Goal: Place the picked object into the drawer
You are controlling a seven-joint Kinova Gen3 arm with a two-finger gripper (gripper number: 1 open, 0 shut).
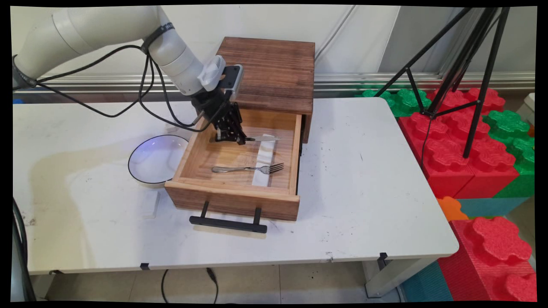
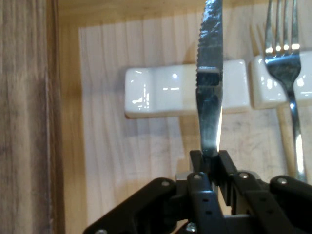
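Note:
My gripper [image 1: 234,137] [image 2: 210,163] reaches down into the open wooden drawer [image 1: 201,162] and is shut on the handle of a steel knife [image 1: 263,138] [image 2: 210,97]. The knife's serrated blade points away from the fingers and lies across a white cutlery rest [image 1: 265,155] [image 2: 161,92]. A steel fork [image 1: 248,169] [image 2: 285,63] lies beside it in the drawer, its neck on a second white rest [image 1: 261,176] [image 2: 280,87].
The drawer sticks out of a dark wooden cabinet [image 1: 274,72]; its black handle [image 1: 228,223] faces the near edge. A white bowl with a dark rim [image 1: 156,160] stands left of the drawer. A black tripod [image 1: 462,64] and red and green foam blocks [image 1: 471,141] are at the right.

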